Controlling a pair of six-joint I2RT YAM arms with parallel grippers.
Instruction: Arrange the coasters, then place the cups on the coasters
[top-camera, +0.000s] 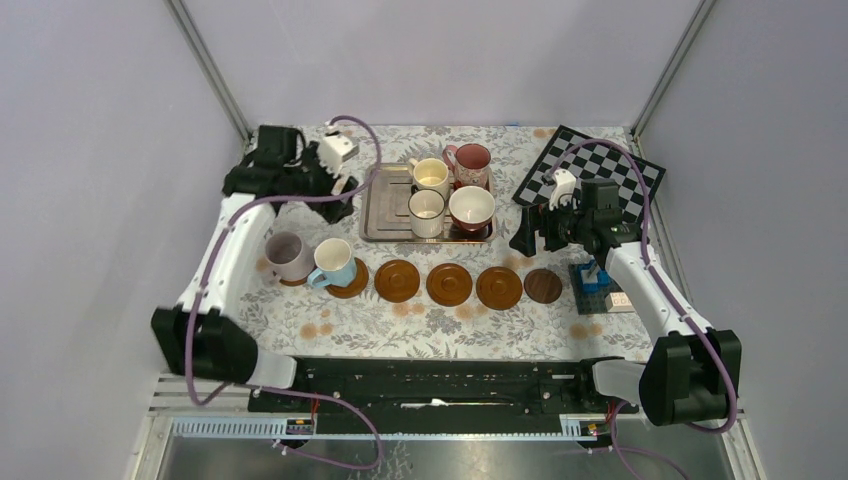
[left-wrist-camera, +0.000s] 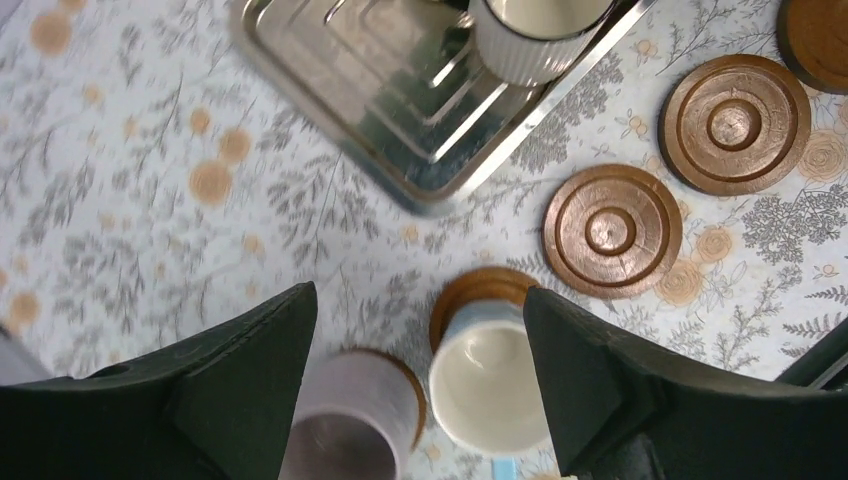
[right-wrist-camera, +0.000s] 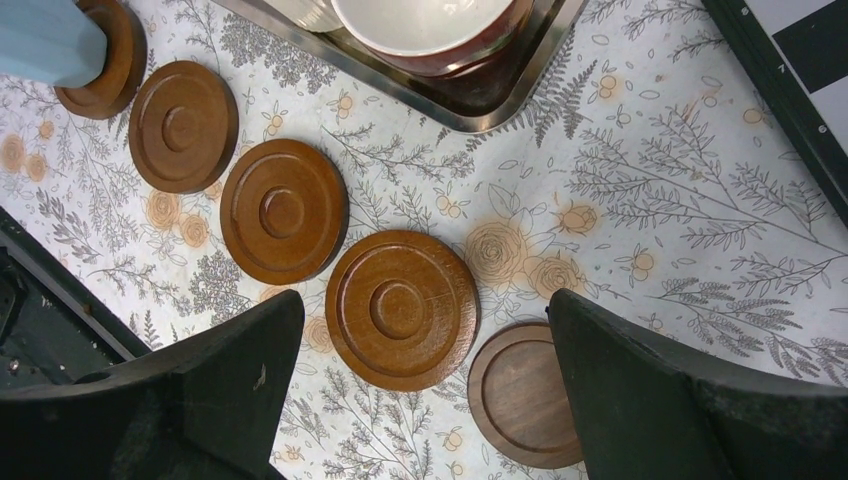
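Six brown coasters lie in a row across the table. The lilac cup (top-camera: 287, 255) and the light blue cup (top-camera: 333, 262) each stand on one at the left end. Three bare coasters (top-camera: 397, 281) (top-camera: 449, 285) (top-camera: 499, 288) follow, then the darker coaster (top-camera: 543, 286). Cream (top-camera: 431, 176), pink (top-camera: 470, 160), white (top-camera: 426, 212) and dark red (top-camera: 471, 208) cups stand in the silver tray (top-camera: 385, 225). My left gripper (left-wrist-camera: 418, 295) hangs open above the blue cup (left-wrist-camera: 490, 385) and lilac cup (left-wrist-camera: 350, 420), holding nothing. My right gripper (right-wrist-camera: 425, 300) is open over a bare coaster (right-wrist-camera: 402, 308) and the dark coaster (right-wrist-camera: 520, 395).
A chessboard (top-camera: 590, 180) lies at the back right. A small block with blue bricks (top-camera: 595, 280) sits just right of the dark coaster, under the right arm. Slanted metal frame posts stand at both back corners.
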